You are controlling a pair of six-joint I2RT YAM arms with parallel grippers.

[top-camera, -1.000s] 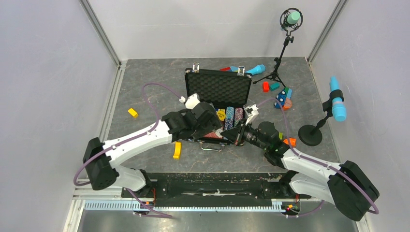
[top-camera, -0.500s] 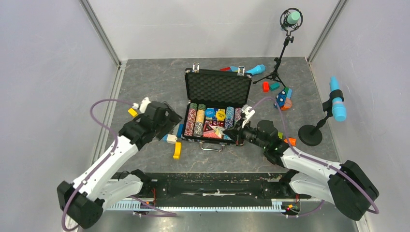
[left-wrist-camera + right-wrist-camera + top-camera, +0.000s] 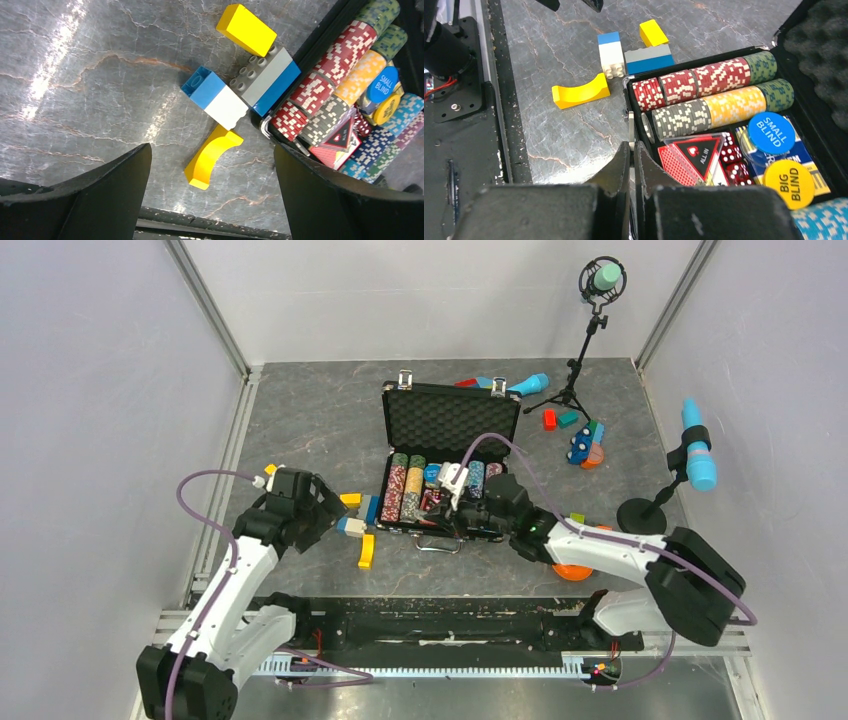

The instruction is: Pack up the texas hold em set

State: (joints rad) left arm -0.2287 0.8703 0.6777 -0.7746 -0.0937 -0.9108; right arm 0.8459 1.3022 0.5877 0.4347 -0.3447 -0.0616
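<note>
Closest to the arm bases, the right gripper (image 3: pixel 632 150) has its two fingers pressed flat together with a thin grey poker chip between them, and it hangs right over the front rim of the case (image 3: pixel 398 527), near the left front corner. The left gripper (image 3: pixel 211 148) is wide open with nothing in it, parked off the case's left end above some toy blocks: a yellow arch (image 3: pixel 580 91), a blue and white brick (image 3: pixel 216 97), a grey and blue brick (image 3: pixel 267 82) that's right up against the case wall, and a yellow wedge (image 3: pixel 246 29). None of those are poker stuff, so I'd leave them alone. The case sits mid-table (image 3: pixel 320 410) with its long side running left to right. The tray looks loaded: rows of chips (image 3: pixel 704 95), a red ALL IN triangle (image 3: pixel 696 152), dice (image 3: pixel 734 160), and the small blind (image 3: pixel 771 133) and big blind (image 3: pixel 789 184) buttons. Beyond all that, on the far side, the foam lid (image 3: pixel 452 423) stands open, with the silver latches (image 3: pixel 405 380) on its far edge. So the lid is straight ahead of the right gripper, across the whole tray, and I reckon it has to swing toward the arms to shut. The right arm is clearly the closer one. The left would have to come in sideways.
</note>
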